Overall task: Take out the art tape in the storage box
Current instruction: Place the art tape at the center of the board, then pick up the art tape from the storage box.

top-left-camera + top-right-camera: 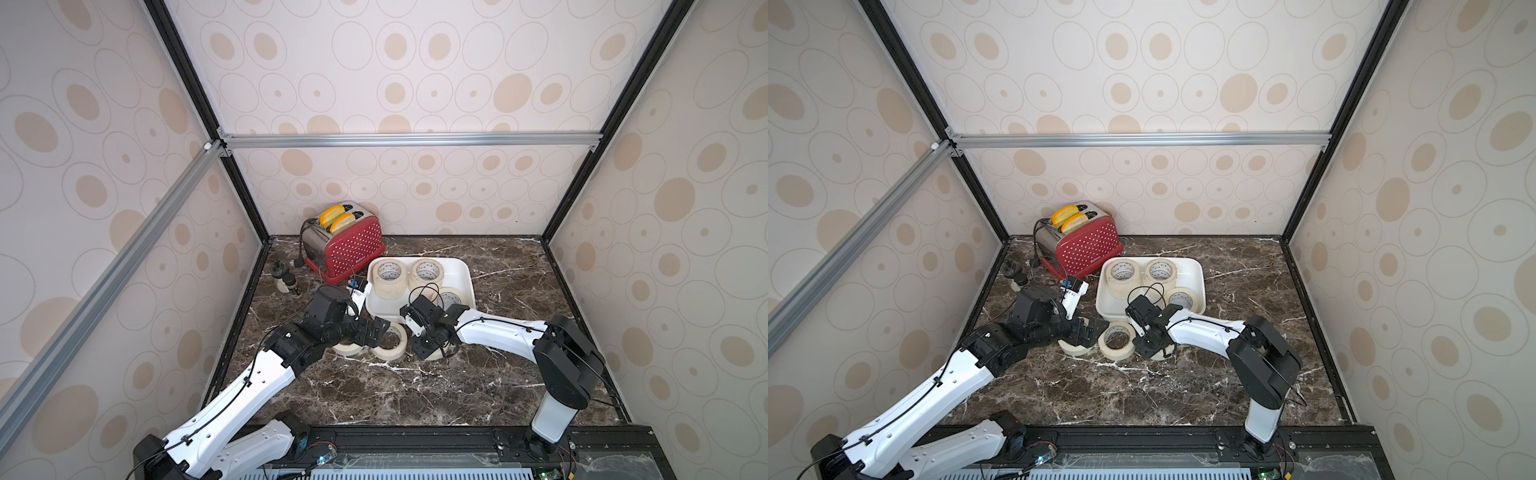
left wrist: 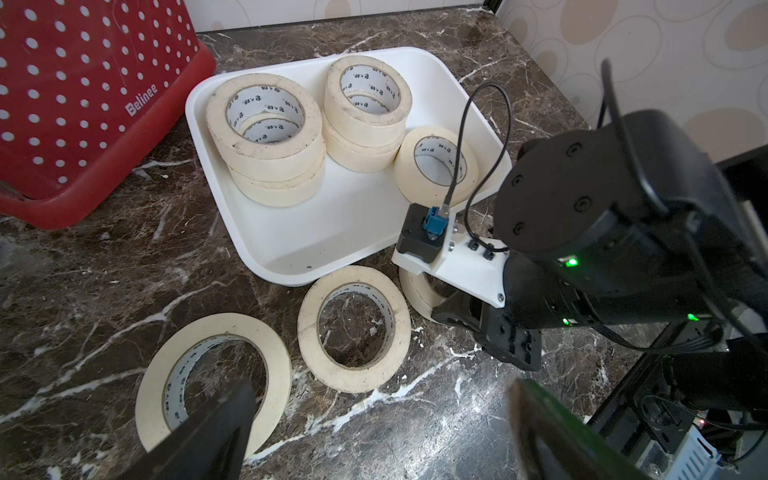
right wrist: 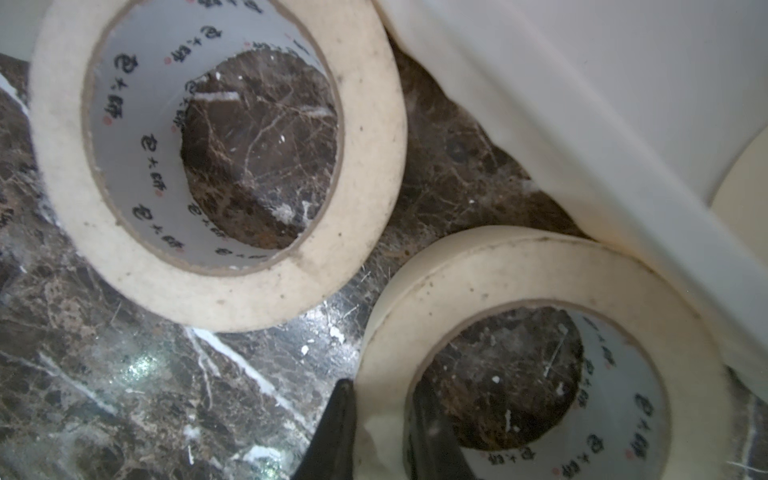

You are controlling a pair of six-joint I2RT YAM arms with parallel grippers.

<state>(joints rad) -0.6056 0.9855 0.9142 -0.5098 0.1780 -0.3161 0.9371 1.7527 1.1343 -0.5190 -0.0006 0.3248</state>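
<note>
Art tape [image 2: 308, 328]: three outside storage box [image 2: 316, 232]

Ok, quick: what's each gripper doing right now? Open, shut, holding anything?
Left gripper: open, holding nothing.
Right gripper: closed on the wall of a tape roll just outside the storage box.

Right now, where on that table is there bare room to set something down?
Bare marble lies right of the storage box, toward the wall, and across the front, between the loose tape rolls and the arm bases. Crowded: around toaster, box, rolls.
</note>
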